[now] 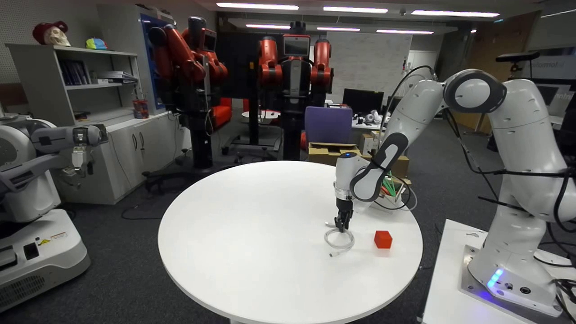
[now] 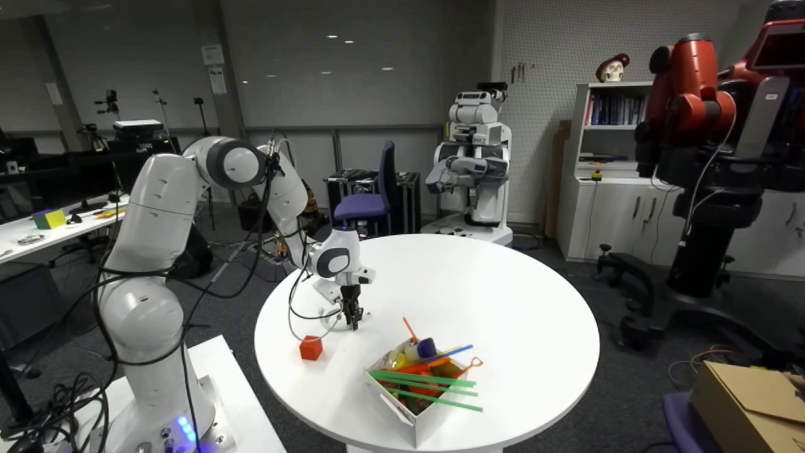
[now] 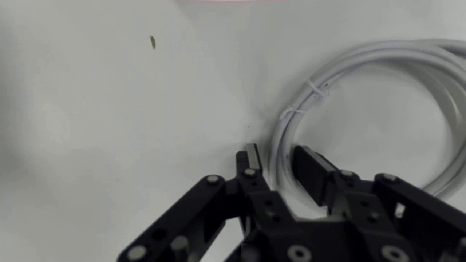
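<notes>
Closest is my gripper [image 3: 279, 157], its black fingers [image 3: 314, 177] parted astride one side of a coiled white cable [image 3: 389, 54]; a gap shows beside its strands, so I clasp nothing. The cable lies on the round white table [image 1: 252, 225], near a red cube [image 1: 383, 239]. Farther off stands a white box [image 2: 434, 423] with green sticks [image 2: 434, 380] across its top.

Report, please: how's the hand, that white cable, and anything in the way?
Hand partly open, astride the white cable. Cable coiled on the table. Red cube stands apart, likely not blocking.
</notes>
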`<state>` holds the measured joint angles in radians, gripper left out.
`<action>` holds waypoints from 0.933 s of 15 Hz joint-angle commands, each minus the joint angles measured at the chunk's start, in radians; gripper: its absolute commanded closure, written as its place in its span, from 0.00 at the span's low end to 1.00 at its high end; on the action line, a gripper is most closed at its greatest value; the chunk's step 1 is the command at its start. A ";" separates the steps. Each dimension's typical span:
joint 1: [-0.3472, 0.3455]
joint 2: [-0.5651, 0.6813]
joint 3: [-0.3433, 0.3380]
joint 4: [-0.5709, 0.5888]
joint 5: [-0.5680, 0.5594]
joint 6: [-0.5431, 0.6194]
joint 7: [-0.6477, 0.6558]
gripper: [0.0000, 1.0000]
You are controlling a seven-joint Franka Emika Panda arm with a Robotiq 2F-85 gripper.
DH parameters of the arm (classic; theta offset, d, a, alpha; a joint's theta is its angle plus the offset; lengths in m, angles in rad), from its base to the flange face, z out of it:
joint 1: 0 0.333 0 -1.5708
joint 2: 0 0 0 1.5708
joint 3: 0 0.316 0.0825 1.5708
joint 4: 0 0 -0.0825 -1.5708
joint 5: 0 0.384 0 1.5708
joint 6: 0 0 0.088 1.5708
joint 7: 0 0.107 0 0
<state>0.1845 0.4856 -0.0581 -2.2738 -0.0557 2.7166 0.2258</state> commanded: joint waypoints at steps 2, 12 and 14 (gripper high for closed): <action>0.013 -0.007 -0.014 0.000 -0.023 0.005 0.027 0.99; -0.020 -0.199 0.007 -0.106 -0.001 0.001 -0.008 0.97; -0.040 -0.279 0.009 -0.146 0.008 -0.005 -0.017 0.97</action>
<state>0.1795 0.3713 -0.0588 -2.3104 -0.0554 2.7162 0.2254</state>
